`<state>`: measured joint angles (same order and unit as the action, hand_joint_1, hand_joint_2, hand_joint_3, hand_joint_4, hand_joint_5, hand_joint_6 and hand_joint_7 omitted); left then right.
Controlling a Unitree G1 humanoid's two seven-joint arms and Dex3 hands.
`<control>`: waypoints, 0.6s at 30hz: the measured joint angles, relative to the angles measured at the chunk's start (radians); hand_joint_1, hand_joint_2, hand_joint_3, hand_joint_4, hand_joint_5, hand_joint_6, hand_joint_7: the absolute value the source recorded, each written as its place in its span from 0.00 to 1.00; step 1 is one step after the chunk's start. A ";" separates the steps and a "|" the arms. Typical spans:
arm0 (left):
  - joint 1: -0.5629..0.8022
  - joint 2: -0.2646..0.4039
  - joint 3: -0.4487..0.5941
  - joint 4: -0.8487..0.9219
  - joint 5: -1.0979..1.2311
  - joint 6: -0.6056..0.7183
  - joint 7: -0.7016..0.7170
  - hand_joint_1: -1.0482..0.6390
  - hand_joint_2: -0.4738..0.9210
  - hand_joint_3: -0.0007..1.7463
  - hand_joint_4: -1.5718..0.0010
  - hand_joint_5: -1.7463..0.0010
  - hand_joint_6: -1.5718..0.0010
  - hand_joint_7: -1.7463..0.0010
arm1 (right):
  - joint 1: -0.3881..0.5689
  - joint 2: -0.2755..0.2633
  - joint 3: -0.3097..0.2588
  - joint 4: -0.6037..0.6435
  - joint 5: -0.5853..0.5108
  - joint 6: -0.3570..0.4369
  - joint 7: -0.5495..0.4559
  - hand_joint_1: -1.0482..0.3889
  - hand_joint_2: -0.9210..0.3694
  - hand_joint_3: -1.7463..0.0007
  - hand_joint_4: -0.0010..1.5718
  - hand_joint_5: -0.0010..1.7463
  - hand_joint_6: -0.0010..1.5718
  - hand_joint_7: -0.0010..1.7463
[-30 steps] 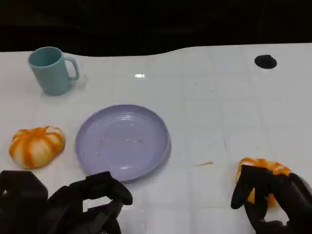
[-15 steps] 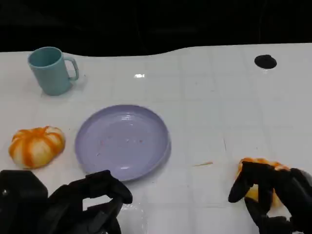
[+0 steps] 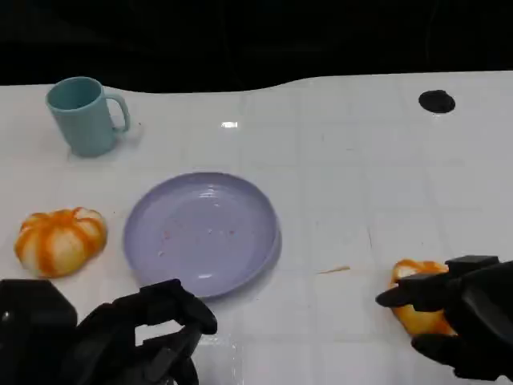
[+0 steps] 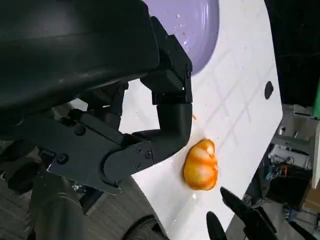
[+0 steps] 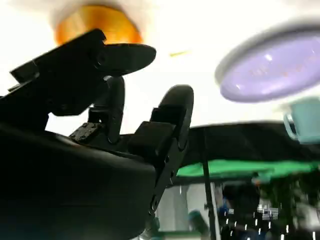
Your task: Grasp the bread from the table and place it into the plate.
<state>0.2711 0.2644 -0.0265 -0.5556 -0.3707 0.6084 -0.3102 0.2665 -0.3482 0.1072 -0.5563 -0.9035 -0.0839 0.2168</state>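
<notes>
Right hand (image 3: 461, 325): fingers now spread off the near bread (image 3: 418, 309), holding nothing. Left hand (image 3: 148, 337): curled, empty, below purple plate (image 3: 200, 234).

Plate (image 3: 200, 233) center, mug (image 3: 83, 115) behind-left, bread (image 3: 420, 305) far right, 2nd bread (image 3: 60, 240) left of plate
</notes>
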 measured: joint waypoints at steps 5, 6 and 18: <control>-0.001 0.000 -0.001 0.000 0.000 0.001 0.000 0.43 0.91 0.44 0.56 0.00 0.63 0.16 | -0.011 -0.012 0.000 -0.080 -0.087 0.061 0.124 0.37 0.09 0.99 0.22 0.18 0.33 0.00; -0.001 0.000 -0.001 0.000 0.000 0.001 0.000 0.43 0.91 0.44 0.57 0.00 0.63 0.16 | -0.012 -0.012 0.001 -0.091 -0.100 0.071 0.144 0.37 0.09 0.99 0.20 0.17 0.31 0.00; -0.006 -0.001 -0.006 0.000 0.000 0.010 0.000 0.42 0.91 0.45 0.57 0.00 0.63 0.17 | -0.079 -0.011 0.044 -0.027 -0.252 0.139 0.234 0.36 0.08 1.00 0.17 0.15 0.26 0.00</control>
<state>0.2647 0.2629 -0.0329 -0.5558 -0.3702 0.6182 -0.3100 0.1877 -0.3588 0.1516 -0.5836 -1.1555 0.0551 0.4510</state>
